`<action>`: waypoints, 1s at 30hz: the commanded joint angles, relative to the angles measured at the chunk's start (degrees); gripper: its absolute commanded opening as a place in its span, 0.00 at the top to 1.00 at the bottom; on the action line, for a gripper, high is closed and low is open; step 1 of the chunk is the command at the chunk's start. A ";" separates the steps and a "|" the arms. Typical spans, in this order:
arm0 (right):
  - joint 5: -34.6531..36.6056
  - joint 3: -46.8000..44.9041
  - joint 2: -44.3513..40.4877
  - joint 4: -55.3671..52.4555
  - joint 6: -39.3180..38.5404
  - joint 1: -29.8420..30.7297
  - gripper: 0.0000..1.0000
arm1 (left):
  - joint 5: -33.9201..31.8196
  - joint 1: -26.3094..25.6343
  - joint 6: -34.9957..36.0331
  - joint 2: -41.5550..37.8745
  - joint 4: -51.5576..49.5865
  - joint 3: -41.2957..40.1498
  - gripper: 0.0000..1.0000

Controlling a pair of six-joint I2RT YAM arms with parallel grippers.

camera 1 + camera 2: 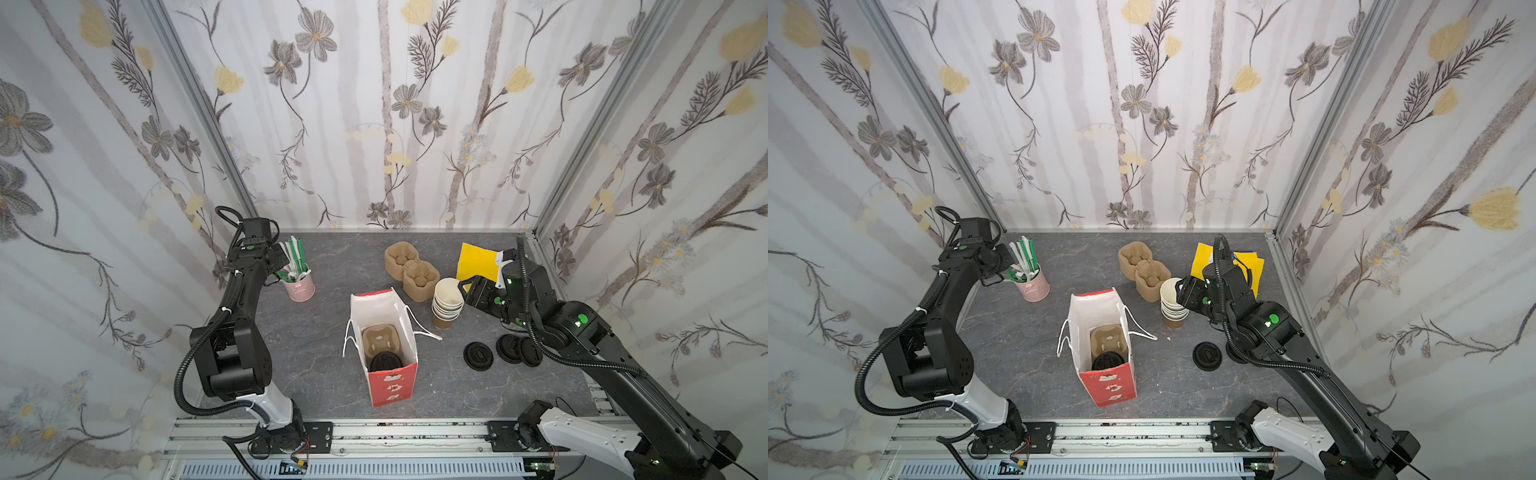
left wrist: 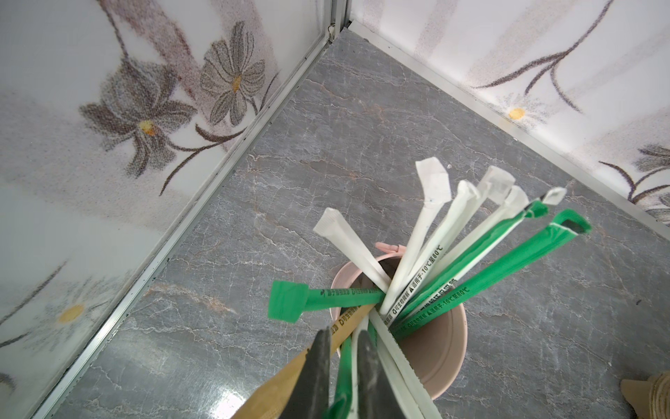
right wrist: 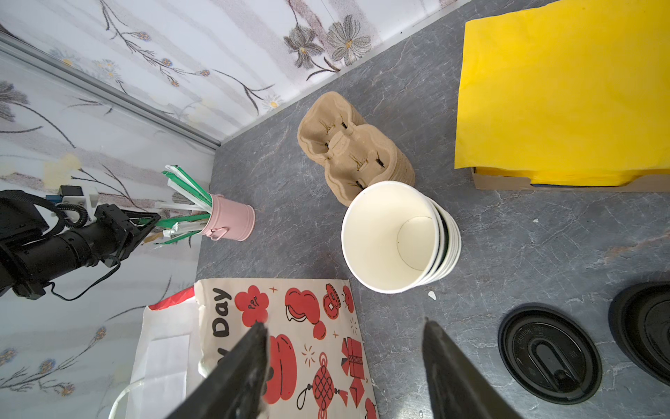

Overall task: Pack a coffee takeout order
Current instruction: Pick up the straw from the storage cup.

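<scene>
The brown cup's black lid [image 1: 384,360] shows deep inside the red and white paper bag [image 1: 392,384], beside a cardboard carrier [image 1: 377,337]. Yellow napkins [image 1: 478,262] lie at the back right. Green and white wrapped straws stand in a pink bucket [image 1: 300,286] at the back left. My left gripper [image 2: 344,332] reaches into that bunch, its jaws pressed on a green straw [image 2: 344,370]. My right gripper [image 3: 344,323] hangs open and empty above the table, next to the stack of white-lined cups [image 3: 391,235].
Stacked cardboard carriers [image 1: 411,270] sit behind the cup stack [image 1: 446,303]. Loose black lids [image 1: 478,355] lie on the grey table under my right arm. Walls close in on three sides. The bucket stands close to the left wall.
</scene>
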 commanded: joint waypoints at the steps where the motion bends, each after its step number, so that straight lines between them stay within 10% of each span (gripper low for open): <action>1: -0.50 0.50 0.33 2.39 0.38 -0.04 0.32 | -0.97 -0.06 0.54 -0.32 1.57 -0.06 0.88; 30: -0.74 1.24 0.50 2.15 0.31 0.01 0.32 | -2.64 -0.11 0.53 -4.98 1.70 -1.54 1.00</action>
